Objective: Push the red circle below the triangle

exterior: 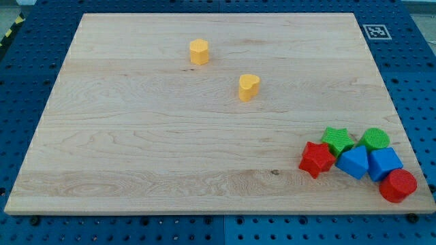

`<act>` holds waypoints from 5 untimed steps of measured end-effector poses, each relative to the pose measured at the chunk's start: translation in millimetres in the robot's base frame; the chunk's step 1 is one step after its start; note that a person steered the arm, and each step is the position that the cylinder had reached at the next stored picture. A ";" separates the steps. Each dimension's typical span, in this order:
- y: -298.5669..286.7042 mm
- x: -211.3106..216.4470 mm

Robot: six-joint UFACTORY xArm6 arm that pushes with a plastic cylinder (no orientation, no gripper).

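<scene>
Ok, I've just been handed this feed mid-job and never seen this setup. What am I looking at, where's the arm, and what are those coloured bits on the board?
There is a single camera view, looking down at an angle on a wooden board that lies on a blue perforated table.

The machine is an arm ending in a plain rod that pushes blocks; nothing is ever gripped. My tip is not in the picture right now, so nothing is being touched.

Near the view's top lie two yellow blocks: a hexagon-like one and a heart-like one.

At the view's bottom right is a tight cluster: red star, green star, green round block, two blue blocks, and the red circle at the outer corner.
</scene>
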State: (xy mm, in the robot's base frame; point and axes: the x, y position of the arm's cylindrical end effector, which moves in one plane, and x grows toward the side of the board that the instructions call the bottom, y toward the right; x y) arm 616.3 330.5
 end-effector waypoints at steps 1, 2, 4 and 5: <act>-12.7 -0.4; -29.6 1.7; -53.1 1.5; -67.0 -0.9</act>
State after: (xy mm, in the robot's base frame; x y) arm 615.5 263.5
